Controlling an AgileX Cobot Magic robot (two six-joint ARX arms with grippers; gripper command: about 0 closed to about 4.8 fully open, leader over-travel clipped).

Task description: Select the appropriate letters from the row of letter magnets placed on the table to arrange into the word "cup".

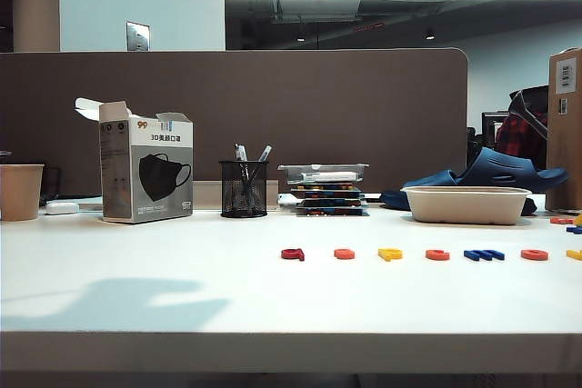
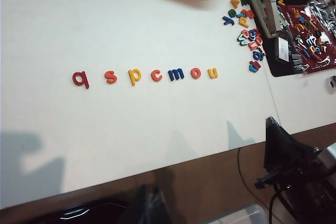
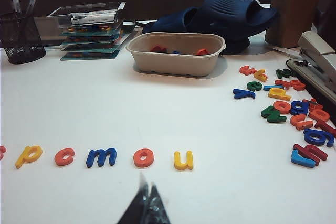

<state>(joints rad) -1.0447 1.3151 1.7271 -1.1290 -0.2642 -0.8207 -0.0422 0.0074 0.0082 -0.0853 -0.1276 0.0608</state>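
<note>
Letters (image 2: 144,75) untouched; right end effector (image 3: 145,205) shut, empty.

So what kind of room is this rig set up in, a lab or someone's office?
Most likely an open-plan office desk: a brown cubicle partition backs the white table, with a mesh pen holder and a stapler on it. The box of face masks and paper cup suit a workstation too.

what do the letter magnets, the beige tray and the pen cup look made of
Letter magnets, like the yellow p: likely plastic, with a smooth molded look and solid colors. Beige tray: probably pressed paper pulp, with matte, soft-edged walls. Pen cup: black wire mesh, since the pens show through.
</note>
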